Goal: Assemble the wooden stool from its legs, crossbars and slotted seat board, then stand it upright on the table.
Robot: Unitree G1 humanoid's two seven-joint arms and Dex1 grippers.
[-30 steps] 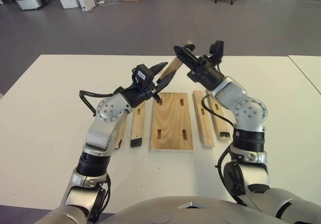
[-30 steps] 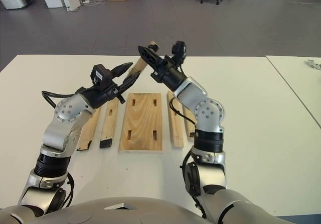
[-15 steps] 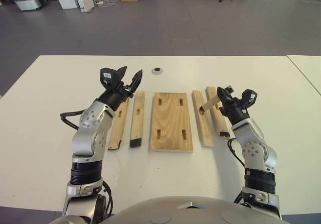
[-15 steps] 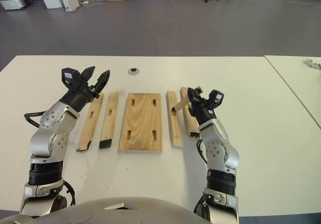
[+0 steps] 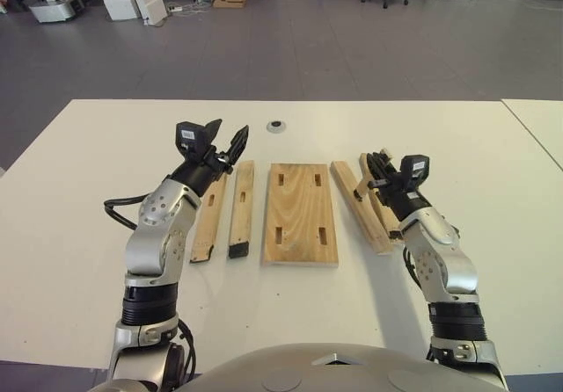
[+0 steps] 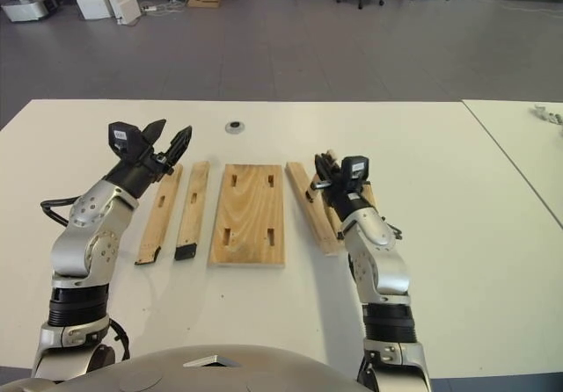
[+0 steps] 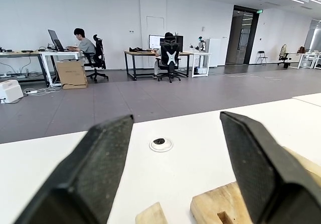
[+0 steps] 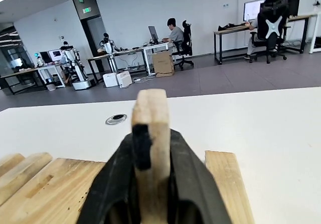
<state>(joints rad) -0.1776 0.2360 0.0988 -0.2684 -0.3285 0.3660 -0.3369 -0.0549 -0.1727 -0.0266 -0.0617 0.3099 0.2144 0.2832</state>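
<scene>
The slotted seat board (image 5: 300,214) lies flat mid-table. Two legs (image 5: 209,219) (image 5: 240,207) lie side by side to its left. My left gripper (image 5: 225,138) hovers open over their far ends, its black fingers (image 7: 264,170) spread wide with nothing between them. Right of the board a long wooden piece (image 5: 361,209) lies slanted, with another piece (image 5: 387,219) partly under my right arm. My right gripper (image 5: 369,170) is low over these and shut on a narrow wooden bar (image 8: 150,133) held on edge.
A small black round fitting (image 5: 277,126) sits in the table beyond the board. The white table (image 5: 97,190) has free room to the far left, far right and front. Desks, chairs and seated people are far off in the room behind.
A second ago both arms met high over the board's far end with a wooden piece. They have since parted and come down; the right gripper lowered its bar, and the piece right of the board now lies slanted.
</scene>
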